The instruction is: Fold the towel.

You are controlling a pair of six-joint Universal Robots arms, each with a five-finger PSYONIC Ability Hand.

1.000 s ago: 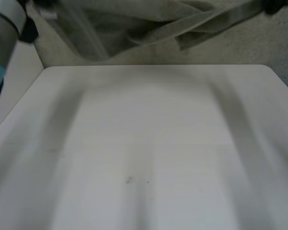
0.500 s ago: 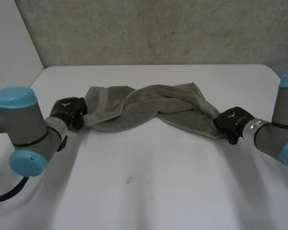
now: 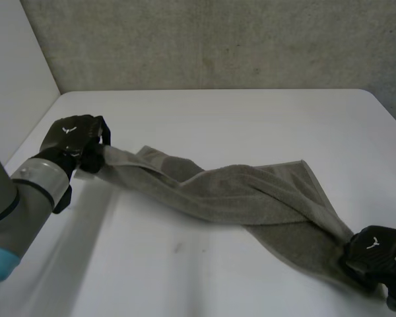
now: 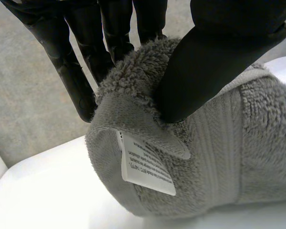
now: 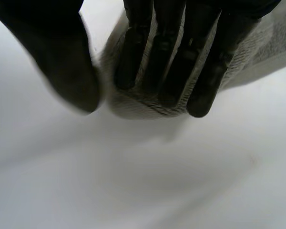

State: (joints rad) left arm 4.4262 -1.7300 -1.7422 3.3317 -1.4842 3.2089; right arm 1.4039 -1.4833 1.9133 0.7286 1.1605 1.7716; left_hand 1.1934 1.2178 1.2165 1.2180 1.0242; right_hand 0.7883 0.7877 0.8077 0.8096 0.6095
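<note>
The grey towel (image 3: 251,195) stretches twisted across the white counter (image 3: 251,119). The left robot hand (image 3: 72,142) pinches one end; the right robot hand (image 3: 376,254) pinches the other

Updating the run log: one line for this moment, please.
left hand: pinching towel at labelled end | right hand: gripping opposite end | towel: twisted, stretched between hands over table
</note>
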